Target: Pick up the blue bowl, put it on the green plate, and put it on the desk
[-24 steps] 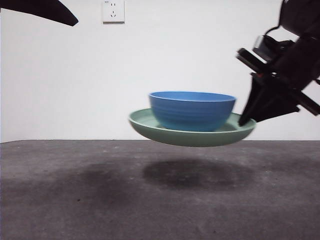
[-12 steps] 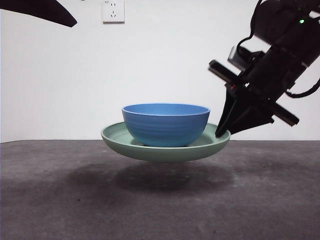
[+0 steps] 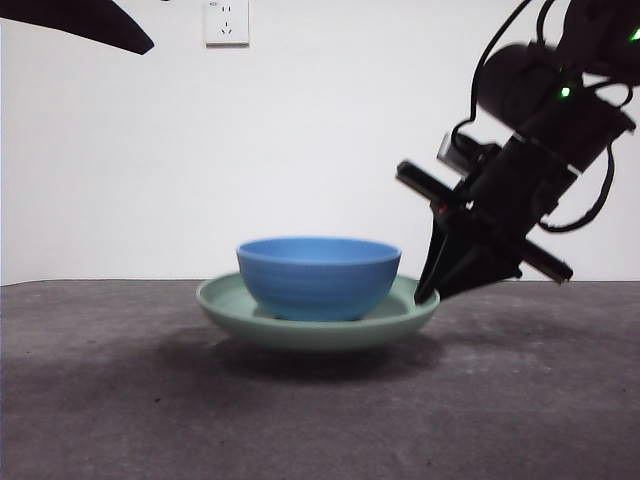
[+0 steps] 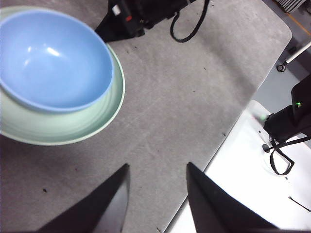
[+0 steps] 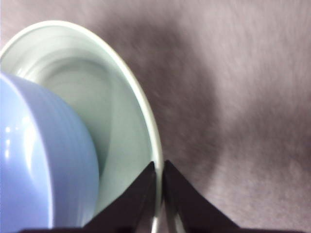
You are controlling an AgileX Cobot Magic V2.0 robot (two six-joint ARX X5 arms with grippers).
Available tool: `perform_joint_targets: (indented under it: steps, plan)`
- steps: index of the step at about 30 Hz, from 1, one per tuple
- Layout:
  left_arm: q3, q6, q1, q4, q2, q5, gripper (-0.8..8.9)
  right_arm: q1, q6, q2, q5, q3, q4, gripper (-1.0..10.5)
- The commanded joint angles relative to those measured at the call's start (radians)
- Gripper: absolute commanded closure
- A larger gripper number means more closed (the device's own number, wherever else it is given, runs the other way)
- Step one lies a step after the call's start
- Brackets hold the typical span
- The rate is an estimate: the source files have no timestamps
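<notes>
While my right gripper [image 5: 159,194] pinched the green plate [image 3: 300,325] by its rim, the blue bowl [image 3: 318,278] sat in it. My left gripper [image 4: 158,196] hung open above the bench [image 3: 320,420].

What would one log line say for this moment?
right gripper: shut on green plate rim | blue bowl: on plate | plate: just above desk | left gripper: open, waiting
</notes>
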Motion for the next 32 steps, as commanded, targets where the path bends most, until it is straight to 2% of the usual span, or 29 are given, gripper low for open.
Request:
perform_joint_targets:
  steps: [1,13,15,18,24,28,32]
  plan:
    - [0.003,0.005,-0.006,0.006,0.008,0.002,6.26,0.005,0.016,0.041,0.002,0.021,0.013,9.4]
    - [0.003,0.005,-0.006,0.0,0.008,0.002,6.26,0.006,-0.002,0.053,0.016,0.021,-0.016,9.3]
    - [0.003,0.005,-0.006,-0.005,0.008,0.002,6.26,0.006,-0.002,0.053,0.016,0.021,-0.02,9.0]
    - [0.003,0.005,-0.006,-0.013,0.008,0.002,6.26,0.006,-0.002,0.053,0.016,0.021,-0.026,7.8]
    - [0.003,0.005,-0.006,-0.014,0.008,0.002,6.26,0.006,0.0,0.043,0.019,0.021,-0.03,7.7]
    - [0.003,0.005,-0.006,-0.014,0.008,0.002,6.26,0.005,-0.008,-0.002,0.05,0.021,-0.063,7.6]
    - [0.003,0.005,-0.006,-0.014,0.008,0.002,6.26,0.004,-0.061,-0.093,0.106,0.021,-0.121,7.6]
